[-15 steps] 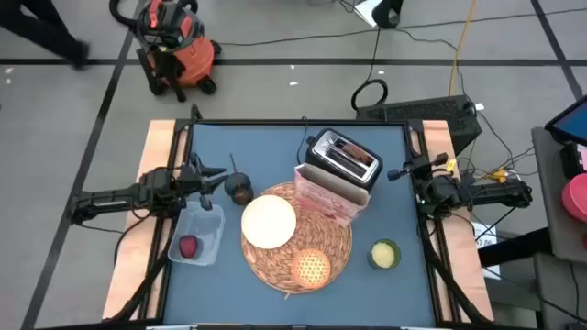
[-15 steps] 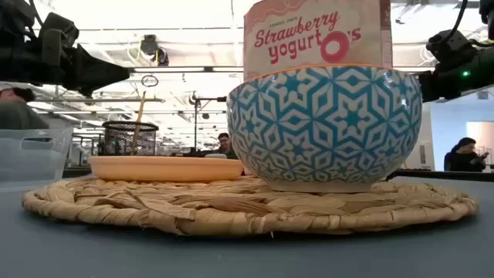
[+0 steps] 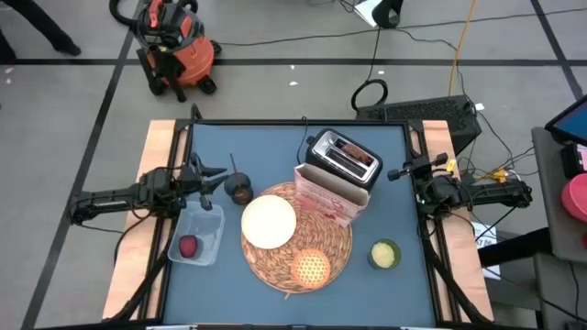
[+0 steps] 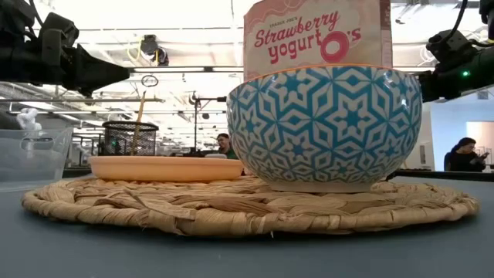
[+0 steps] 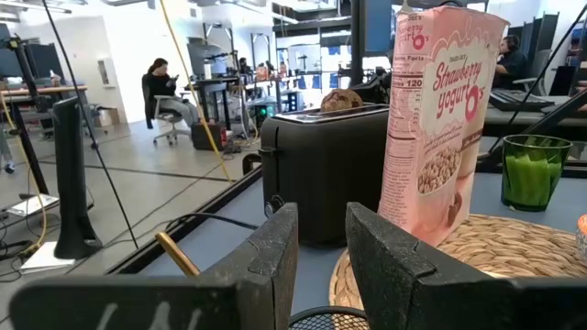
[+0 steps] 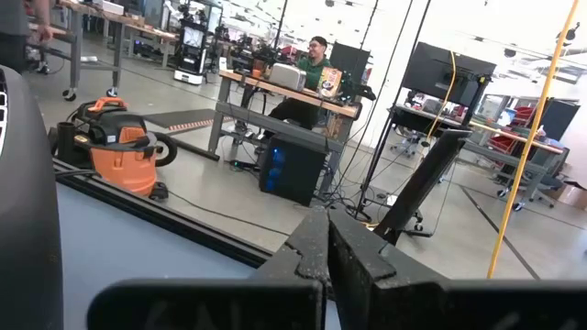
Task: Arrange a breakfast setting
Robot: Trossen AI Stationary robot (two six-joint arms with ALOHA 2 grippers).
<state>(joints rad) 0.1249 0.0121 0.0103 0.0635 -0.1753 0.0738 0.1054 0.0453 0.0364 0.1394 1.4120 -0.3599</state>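
While parted, left claw [image 3: 218, 178] above dark cup [image 3: 240, 191]

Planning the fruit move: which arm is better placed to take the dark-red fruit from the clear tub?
Probably left: the left gripper hovers just beside the clear tub holding the dark-red fruit; the right gripper waits across the table.

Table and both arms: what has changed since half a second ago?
Nothing on the table visibly moved. The bowl, cereal box and orange dish stay on the placemat; the left pincer and right pincer keep their places.
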